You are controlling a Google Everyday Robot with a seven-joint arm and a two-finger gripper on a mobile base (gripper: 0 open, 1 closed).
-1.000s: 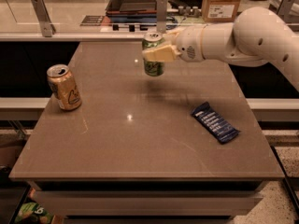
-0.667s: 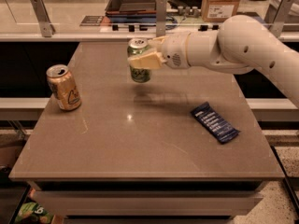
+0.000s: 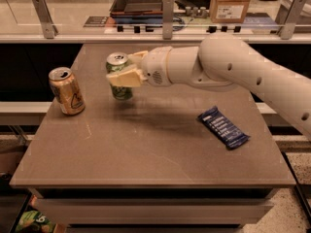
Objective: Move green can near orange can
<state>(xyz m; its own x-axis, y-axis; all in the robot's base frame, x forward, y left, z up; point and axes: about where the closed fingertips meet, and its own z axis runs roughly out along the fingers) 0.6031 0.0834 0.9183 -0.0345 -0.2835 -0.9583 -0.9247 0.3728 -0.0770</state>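
The green can with pale scribbled graphics and a silver top is held upright just above the brown table. My gripper is shut on the green can around its upper half, reaching in from the right on a white arm. The orange can, orange-gold with a white outlined mark, stands upright near the table's left edge. It is a short gap to the left of the green can.
A dark blue snack packet lies flat on the right part of the table. A counter behind carries a dark tray and a cardboard box. The table's front edge runs below.
My gripper has carried the green can to the left across the table, closer to the orange can. The orange can and the blue packet have not moved.
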